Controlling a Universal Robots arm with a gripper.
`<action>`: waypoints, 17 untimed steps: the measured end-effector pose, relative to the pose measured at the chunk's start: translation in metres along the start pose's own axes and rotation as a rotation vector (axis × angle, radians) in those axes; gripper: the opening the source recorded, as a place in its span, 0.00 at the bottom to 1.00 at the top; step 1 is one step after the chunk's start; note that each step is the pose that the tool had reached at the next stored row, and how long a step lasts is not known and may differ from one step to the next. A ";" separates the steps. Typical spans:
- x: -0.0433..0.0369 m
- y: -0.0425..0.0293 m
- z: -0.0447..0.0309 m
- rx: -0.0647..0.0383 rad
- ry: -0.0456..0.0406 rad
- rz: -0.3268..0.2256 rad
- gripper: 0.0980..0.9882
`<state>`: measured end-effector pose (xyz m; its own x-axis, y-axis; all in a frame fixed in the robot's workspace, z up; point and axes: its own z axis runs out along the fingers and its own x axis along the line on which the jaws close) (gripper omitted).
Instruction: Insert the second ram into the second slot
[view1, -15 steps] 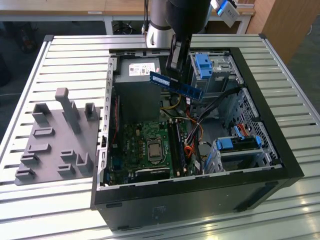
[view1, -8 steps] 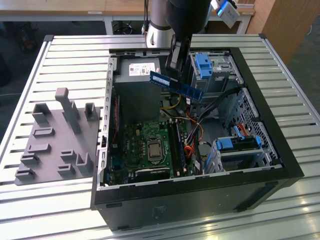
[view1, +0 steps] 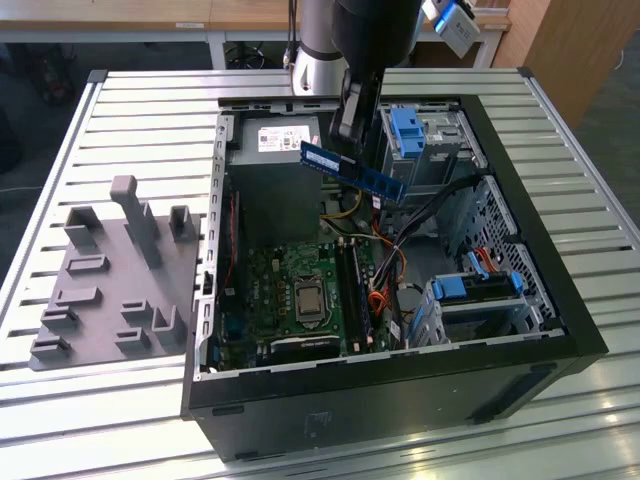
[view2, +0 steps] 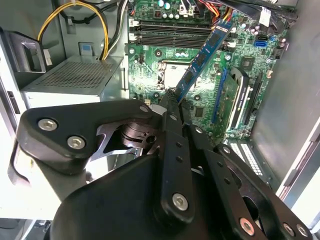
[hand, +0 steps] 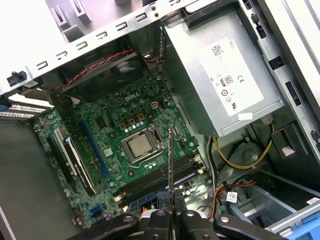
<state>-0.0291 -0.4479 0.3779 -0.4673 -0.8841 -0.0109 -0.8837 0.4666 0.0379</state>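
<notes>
The slatted metal table (view1: 150, 100) carries an open computer case (view1: 560, 300), its motherboard (view1: 290, 290) facing up. The gripper (view1: 348, 148) is clamped on the second ram (view1: 352, 172), which hangs tilted above the board, apart from the memory slots (view1: 350, 290). In my judgement, a clean insertion requires the stick level, edge-on over its slot and parallel to it, then pressed evenly. The stick and the power supply (hand: 227, 75) bear pale printed labels, their text too small to read.
</notes>
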 end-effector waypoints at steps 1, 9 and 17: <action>0.0000 0.0000 0.0000 0.000 -0.0001 0.003 0.04; 0.0000 0.0000 0.0001 0.000 -0.0010 0.025 0.04; 0.0000 0.0000 0.0002 0.000 -0.0017 0.043 0.04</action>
<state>-0.0291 -0.4479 0.3777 -0.5050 -0.8630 -0.0109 -0.8627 0.5044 0.0379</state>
